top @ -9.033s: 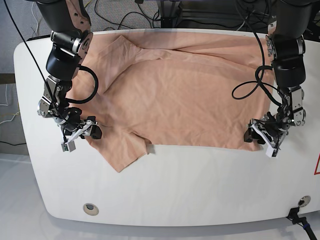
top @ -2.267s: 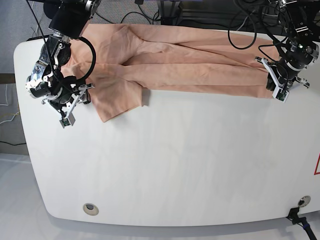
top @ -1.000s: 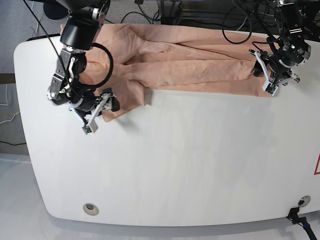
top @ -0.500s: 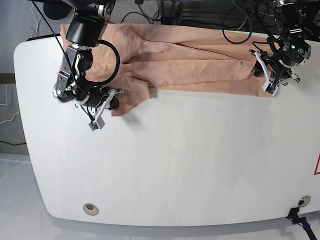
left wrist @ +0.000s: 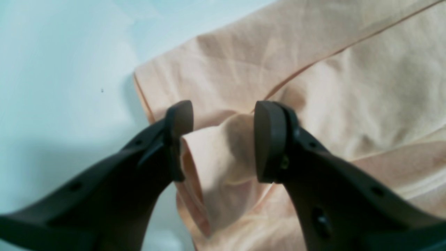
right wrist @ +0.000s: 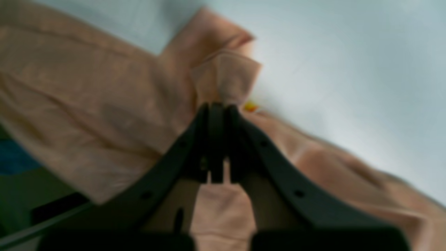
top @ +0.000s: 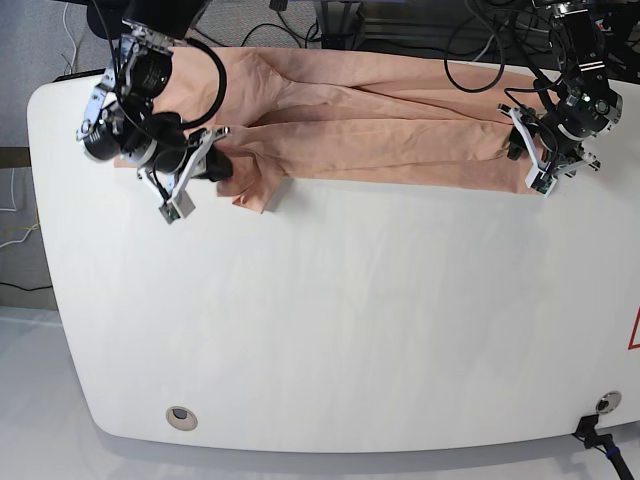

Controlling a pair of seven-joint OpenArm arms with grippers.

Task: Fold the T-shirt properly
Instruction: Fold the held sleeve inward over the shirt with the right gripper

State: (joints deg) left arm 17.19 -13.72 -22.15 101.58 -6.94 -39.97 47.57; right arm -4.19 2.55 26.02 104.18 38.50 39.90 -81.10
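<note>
In the left wrist view, the left gripper (left wrist: 217,139) holds its dark fingers wide around a raised fold of the soft, creased salmon-peach cotton T-shirt (left wrist: 313,69). In the blurred right wrist view, the right gripper (right wrist: 216,108) pinches the sleeve. From base, the shirt lies banded along the glossy white rounded counter (top: 350,330) far edge, black cables (top: 400,30) behind.

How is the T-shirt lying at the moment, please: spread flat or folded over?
Folded over: the T-shirt forms a long narrow band along the table's far edge, layers overlapping.
</note>
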